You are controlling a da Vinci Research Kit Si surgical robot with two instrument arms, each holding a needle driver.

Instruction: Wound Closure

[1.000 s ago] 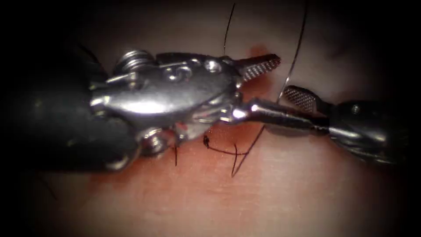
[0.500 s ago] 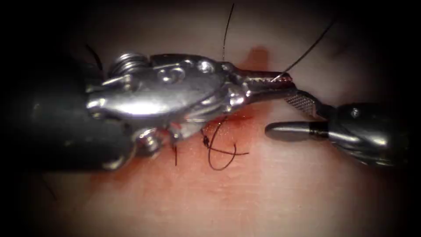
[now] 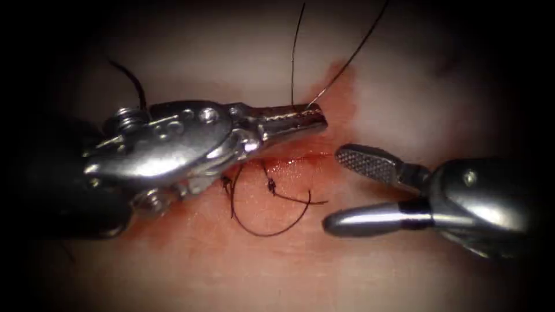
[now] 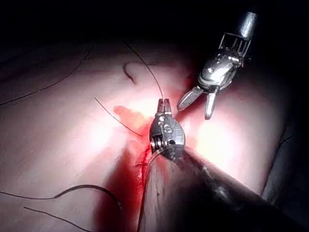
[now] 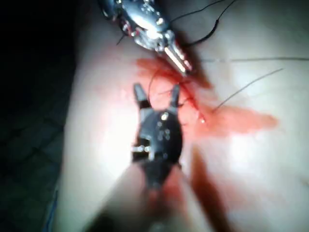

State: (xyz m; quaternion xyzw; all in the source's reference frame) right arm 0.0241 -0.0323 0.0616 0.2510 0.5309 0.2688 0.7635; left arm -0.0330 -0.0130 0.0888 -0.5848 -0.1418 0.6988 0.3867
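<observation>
I see the thin black suture thread lying as a rounded loop on the wet pink tissue, just below the centre of the endoscope frame, its widest span running left to right. A small dark knot sits inside that loop beside the red, glistening cut, which runs roughly horizontally under my left tool. From the loop the strand rises to the left arm's silver, ribbed needle driver; its jaws are pressed together and pinch the thread at their tip, pointing toward the right of the frame. Two fine strands climb from that tip to the upper edge, one nearly vertical, one slanting up and right. I can make out the needle.

The right arm's steel needle driver enters from the lower right, pointing left, jaws spread wide and holding nothing: the cross-hatched upper blade and the smooth rounded lower one stand well apart, just right of the loop. Red fluid stains the tissue above the cut. The dark curved needle lies at upper left. The surroundings beyond the tissue are dark.
</observation>
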